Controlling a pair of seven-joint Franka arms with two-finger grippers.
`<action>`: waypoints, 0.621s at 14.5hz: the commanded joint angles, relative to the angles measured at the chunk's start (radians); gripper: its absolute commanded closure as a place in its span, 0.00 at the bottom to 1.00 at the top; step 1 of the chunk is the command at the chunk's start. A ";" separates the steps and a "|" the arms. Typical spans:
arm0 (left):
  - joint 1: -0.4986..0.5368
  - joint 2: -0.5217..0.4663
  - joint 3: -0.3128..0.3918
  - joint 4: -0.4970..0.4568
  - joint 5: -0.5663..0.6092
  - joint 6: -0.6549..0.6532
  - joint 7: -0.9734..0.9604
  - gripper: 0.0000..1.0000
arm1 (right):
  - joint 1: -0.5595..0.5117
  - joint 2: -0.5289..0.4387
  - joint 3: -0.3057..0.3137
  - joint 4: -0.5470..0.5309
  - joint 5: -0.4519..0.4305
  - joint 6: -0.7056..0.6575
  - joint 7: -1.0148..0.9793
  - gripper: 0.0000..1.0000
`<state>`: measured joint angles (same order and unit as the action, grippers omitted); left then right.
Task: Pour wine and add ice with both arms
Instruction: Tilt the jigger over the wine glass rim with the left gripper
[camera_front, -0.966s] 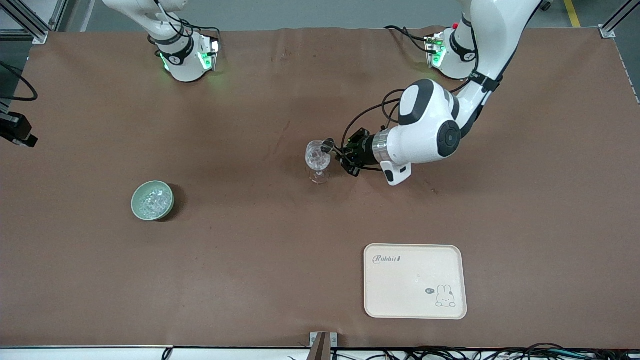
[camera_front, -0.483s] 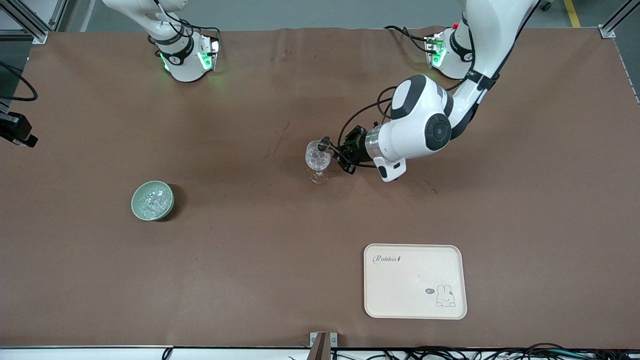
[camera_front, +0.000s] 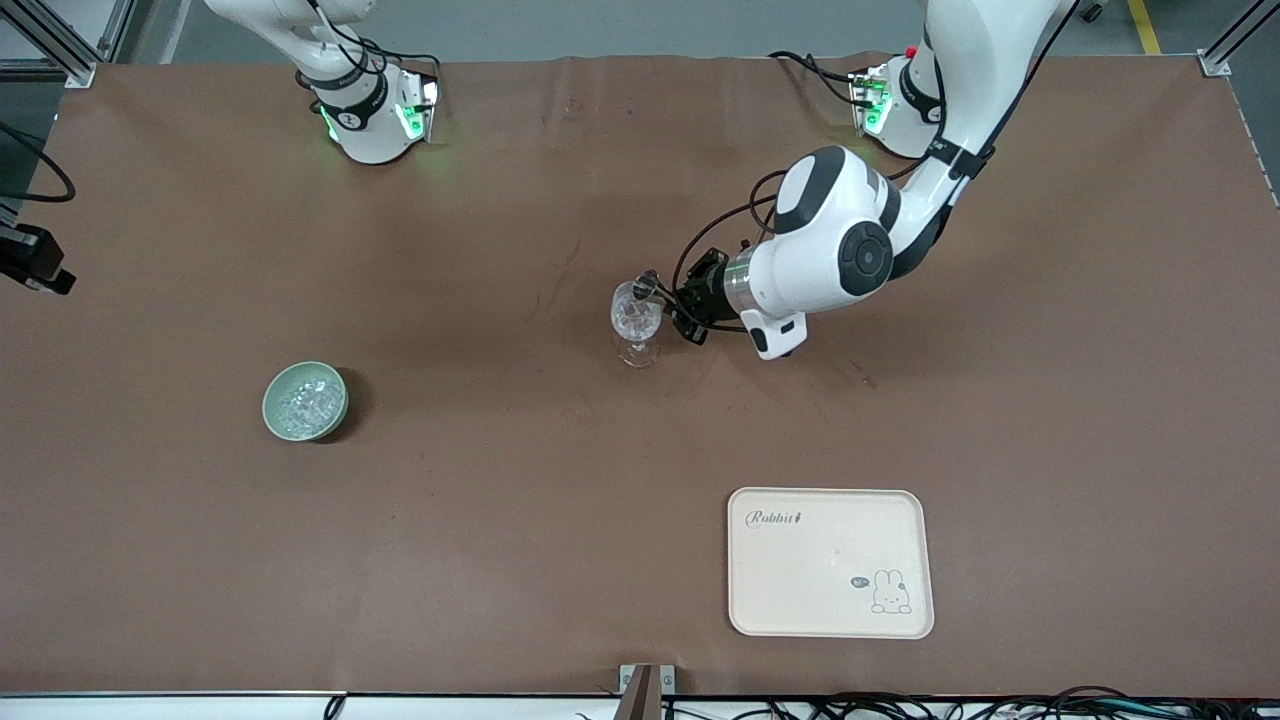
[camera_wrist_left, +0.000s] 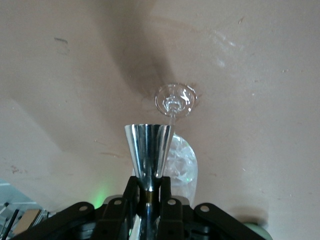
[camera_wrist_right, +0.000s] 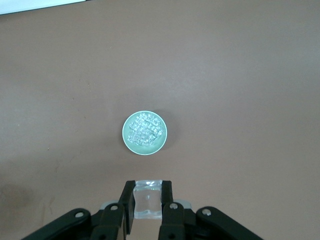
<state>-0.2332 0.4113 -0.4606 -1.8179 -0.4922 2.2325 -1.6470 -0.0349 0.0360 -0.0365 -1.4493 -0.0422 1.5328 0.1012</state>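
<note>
A clear wine glass (camera_front: 636, 320) stands mid-table with glinting clear chunks inside. My left gripper (camera_front: 668, 298) is shut on the stem of a silver metal measuring cup (camera_front: 648, 290), held sideways at the glass's rim. In the left wrist view the cup (camera_wrist_left: 148, 150) sits between the fingers (camera_wrist_left: 131, 187), with the glass bowl (camera_wrist_left: 182, 162) and foot (camera_wrist_left: 174, 100) past it. My right gripper (camera_wrist_right: 147, 192) is shut on a clear ice cube (camera_wrist_right: 147, 202) high over the green bowl (camera_wrist_right: 125, 134) of ice (camera_wrist_right: 145, 131). That gripper is partly in the front view, at the left edge.
The green bowl (camera_front: 272, 395) with ice (camera_front: 305, 403) stands toward the right arm's end, nearer the camera than the glass. A cream rabbit tray (camera_front: 830, 600) lies near the front edge. Brown cloth covers the table.
The left arm's wrist and elbow have drawn in toward the glass and lifted a little. The measuring cup stays at the glass's rim. The bowl and tray have not moved.
</note>
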 joint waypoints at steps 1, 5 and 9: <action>-0.009 0.003 0.003 0.017 0.034 0.003 -0.036 1.00 | -0.003 -0.005 0.003 -0.005 0.004 -0.002 -0.003 0.99; -0.005 0.011 0.003 0.031 0.032 0.001 -0.042 1.00 | -0.005 -0.005 0.003 -0.005 0.004 -0.002 -0.003 0.99; 0.009 0.034 0.000 0.061 -0.005 -0.008 -0.024 1.00 | -0.003 -0.005 0.003 -0.005 0.004 -0.002 -0.003 0.99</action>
<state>-0.2270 0.4234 -0.4547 -1.7979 -0.4814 2.2325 -1.6595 -0.0349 0.0361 -0.0364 -1.4493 -0.0422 1.5329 0.1012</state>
